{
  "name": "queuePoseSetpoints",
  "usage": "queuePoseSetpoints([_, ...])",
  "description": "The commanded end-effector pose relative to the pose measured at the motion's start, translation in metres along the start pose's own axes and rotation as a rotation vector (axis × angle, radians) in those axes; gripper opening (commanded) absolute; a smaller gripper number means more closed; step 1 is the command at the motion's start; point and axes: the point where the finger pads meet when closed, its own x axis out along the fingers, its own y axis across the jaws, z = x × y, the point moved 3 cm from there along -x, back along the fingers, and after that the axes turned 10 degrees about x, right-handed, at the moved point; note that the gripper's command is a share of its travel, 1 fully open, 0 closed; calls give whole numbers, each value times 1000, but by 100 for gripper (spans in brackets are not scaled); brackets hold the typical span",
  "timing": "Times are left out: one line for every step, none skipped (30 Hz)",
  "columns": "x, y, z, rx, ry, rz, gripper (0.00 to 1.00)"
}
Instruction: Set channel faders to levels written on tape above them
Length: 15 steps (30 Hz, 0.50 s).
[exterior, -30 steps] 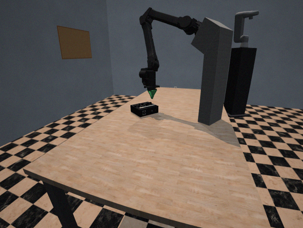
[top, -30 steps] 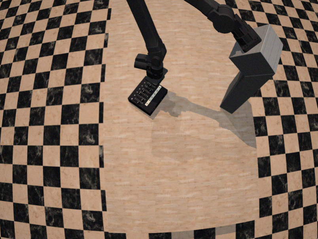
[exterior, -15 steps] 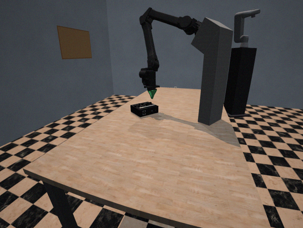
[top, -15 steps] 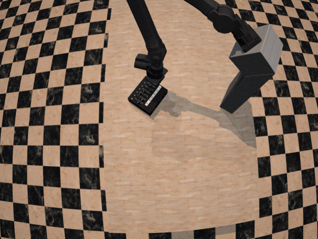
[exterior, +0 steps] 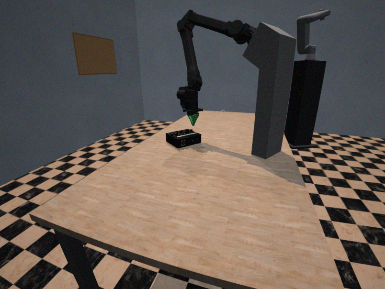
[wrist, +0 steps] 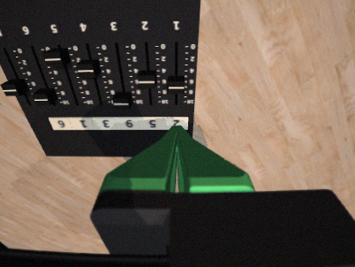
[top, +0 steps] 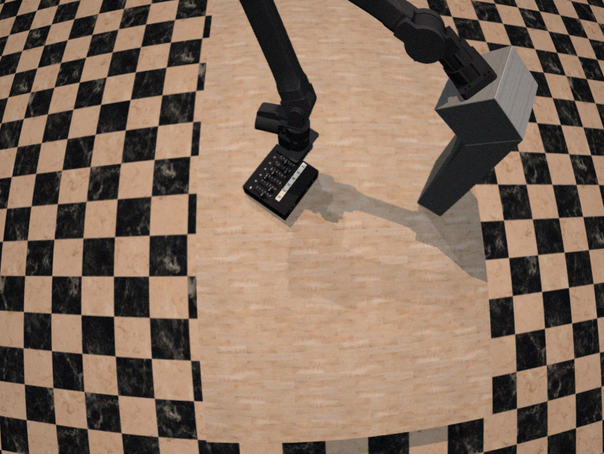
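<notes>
The gripper (wrist: 177,128), its green fingers pressed together on nothing, hovers above the lighting desk (wrist: 79,137) just below its tip, and channel 1's fader (wrist: 176,84) reads near 6, not 2, so its setting seems left.

Tabletop (exterior: 192,199): pale wood planks
Floor (exterior: 348,174): black and tan checks
Board (exterior: 94,54): orange-brown, on the blue-grey wall
Cabinet (exterior: 304,102): tall, black, standing beyond the tabletop
</notes>
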Motion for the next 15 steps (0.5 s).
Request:
queuePoseSetpoints([2, -4, 3, 11, -10, -3, 0])
queuePoseSetpoints([2, -4, 3, 11, -10, -3, 0])
queuePoseSetpoints([1, 0, 10, 14, -21, 6, 0])
queuePoseSetpoints([3, -1, 7, 12, -17, 4, 0])
queuePoseSetpoints([5, -2, 5, 10, -13, 1, 0])
queuePoseSetpoints([6, -4, 2, 7, -7, -3, 0])
queuePoseSetpoints([6, -6, -1, 3, 1, -7, 0])
queuePoseSetpoints([5, -7, -2, 2, 2, -8, 0])
queuePoseSetpoints([6, -5, 1, 3, -4, -4, 0])
queuePoseSetpoints([8, -2, 5, 5, -12, 1, 0])
queuePoseSetpoints([8, -1, 7, 6, -17, 4, 0])
queuePoseSetpoints([8, 0, 8, 6, -20, 5, 0])
queuePoseSetpoints([9, -1, 8, 6, -19, 5, 0])
queuePoseSetpoints([10, -2, 6, 4, -15, 2, 0])
queuePoseSetpoints([12, -3, 3, 2, -8, -2, 0])
